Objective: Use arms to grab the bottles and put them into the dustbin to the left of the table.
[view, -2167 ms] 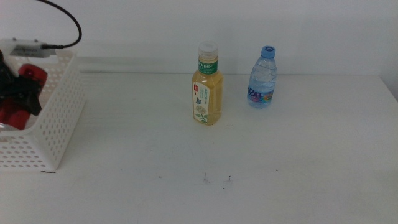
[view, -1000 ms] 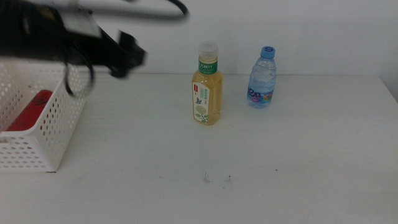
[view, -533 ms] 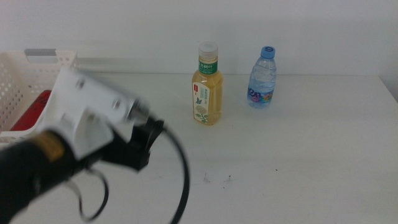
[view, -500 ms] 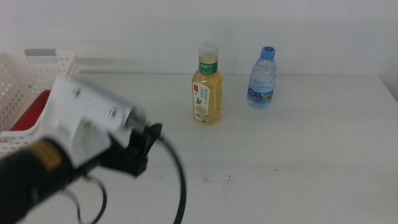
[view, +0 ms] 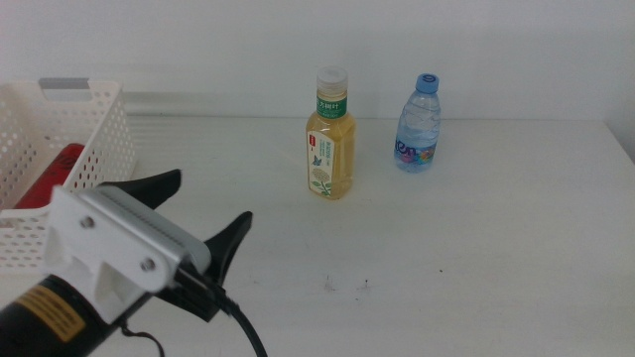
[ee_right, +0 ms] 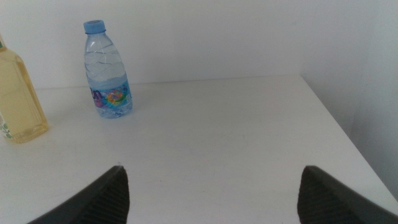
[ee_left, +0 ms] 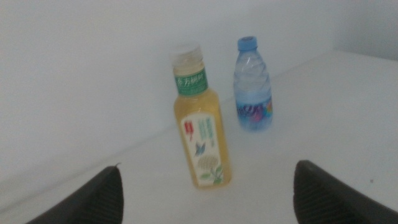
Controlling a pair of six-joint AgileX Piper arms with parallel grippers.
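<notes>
The table is a plain white top, bare across most of its width, with a few tiny dark specks near the centre of the middle view. Behind it rises a plain white wall, meeting the tabletop in a faint pale line. On the far right of the right wrist view the table's edge falls away against a second pale wall.

The left gripper comes in from about 8 o'clock in the middle view, large and close to the camera, with its white blocky body, a yellow label and a black cable trailing down. Its two black pointed fingers are spread wide apart with nothing between them, pointing toward 2 o'clock. In the left wrist view the tips sit far apart at either side.

The yellow tea bottle stands upright at about 12 o'clock from the table's centre, white cap on, green label at its neck. The clear water bottle with its blue cap stands upright at about 1 o'clock, near the tea bottle but apart from it, closer to the wall.

The dustbin, a white perforated basket with a grey strip on its rim, sits at 9 o'clock on the table's left side. The red soda can lies inside it, tilted.

The right gripper shows only in its own wrist view, fingers wide apart and empty, facing both bottles across open tabletop.
</notes>
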